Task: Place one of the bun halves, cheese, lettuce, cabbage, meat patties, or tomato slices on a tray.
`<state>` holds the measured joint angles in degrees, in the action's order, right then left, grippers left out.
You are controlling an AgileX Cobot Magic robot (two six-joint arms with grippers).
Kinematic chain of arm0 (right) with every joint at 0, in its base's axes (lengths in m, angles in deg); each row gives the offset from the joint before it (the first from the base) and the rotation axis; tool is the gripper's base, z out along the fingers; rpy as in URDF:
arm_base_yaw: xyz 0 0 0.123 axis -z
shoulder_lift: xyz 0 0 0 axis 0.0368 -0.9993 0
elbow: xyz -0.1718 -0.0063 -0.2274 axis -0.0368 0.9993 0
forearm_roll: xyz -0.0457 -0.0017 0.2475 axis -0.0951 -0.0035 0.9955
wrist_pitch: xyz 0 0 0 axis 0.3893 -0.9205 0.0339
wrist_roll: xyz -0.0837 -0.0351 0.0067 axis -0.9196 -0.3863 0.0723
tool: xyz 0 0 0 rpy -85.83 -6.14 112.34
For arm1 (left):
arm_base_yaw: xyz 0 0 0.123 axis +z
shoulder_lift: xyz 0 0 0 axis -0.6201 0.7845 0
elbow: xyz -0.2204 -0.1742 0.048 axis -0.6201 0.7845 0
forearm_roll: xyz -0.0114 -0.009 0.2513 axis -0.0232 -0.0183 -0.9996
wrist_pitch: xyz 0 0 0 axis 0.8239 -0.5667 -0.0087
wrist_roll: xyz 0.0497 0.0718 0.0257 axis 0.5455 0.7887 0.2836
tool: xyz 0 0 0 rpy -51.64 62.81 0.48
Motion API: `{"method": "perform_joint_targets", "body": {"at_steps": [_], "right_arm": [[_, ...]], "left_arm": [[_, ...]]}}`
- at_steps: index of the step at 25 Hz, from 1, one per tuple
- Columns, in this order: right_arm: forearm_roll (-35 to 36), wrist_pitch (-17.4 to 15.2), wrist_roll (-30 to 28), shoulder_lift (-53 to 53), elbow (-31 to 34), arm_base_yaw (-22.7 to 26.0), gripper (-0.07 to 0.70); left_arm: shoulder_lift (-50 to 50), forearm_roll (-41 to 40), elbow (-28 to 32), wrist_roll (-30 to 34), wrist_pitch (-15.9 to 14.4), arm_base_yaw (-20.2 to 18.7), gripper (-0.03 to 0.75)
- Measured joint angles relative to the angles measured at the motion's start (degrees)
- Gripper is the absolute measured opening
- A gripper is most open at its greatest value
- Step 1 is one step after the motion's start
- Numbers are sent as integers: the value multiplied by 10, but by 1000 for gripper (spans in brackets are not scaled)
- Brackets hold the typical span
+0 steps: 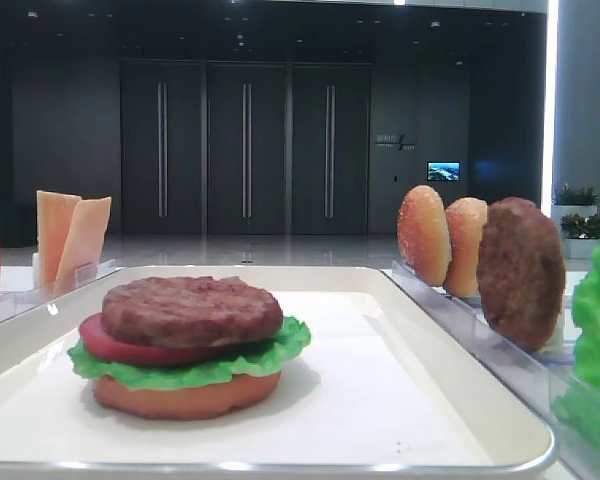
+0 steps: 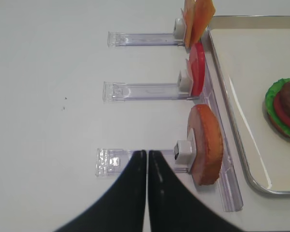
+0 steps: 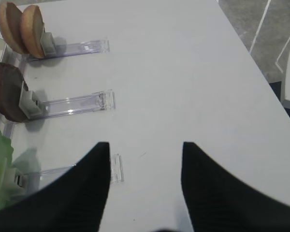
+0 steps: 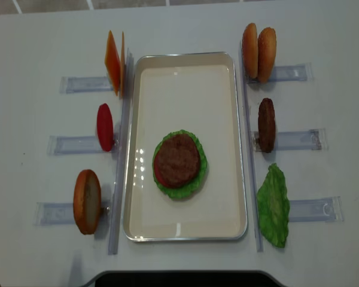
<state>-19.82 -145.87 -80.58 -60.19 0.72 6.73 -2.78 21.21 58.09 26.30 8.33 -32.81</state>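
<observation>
Tray (image 4: 185, 230) holds a stack topped by a meat patty (image 4: 177, 159). Right gripper (image 3: 145, 159) spread, empty above table (image 3: 183, 72). Left gripper (image 2: 147, 159) fingers pressed together.

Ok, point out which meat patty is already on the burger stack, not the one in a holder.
The meat patty lying flat atop the tomato and lettuce on the tray. The other patty stands on edge in a clear holder right of the tray.
</observation>
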Motion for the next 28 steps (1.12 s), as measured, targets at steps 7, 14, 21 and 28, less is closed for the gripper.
{"method": "perform_joint_targets", "body": {"at_steps": [7,14,21,28], "right_arm": [[0,0,0,0,0,0,328],[0,0,0,0,0,0,328],[0,0,0,0,0,0,322],[0,0,0,0,0,0,317]], "left_arm": [[0,0,0,0,0,0,-7],[0,0,0,0,0,0,-7],[0,0,0,0,0,0,-7],[0,0,0,0,0,0,-7]]}}
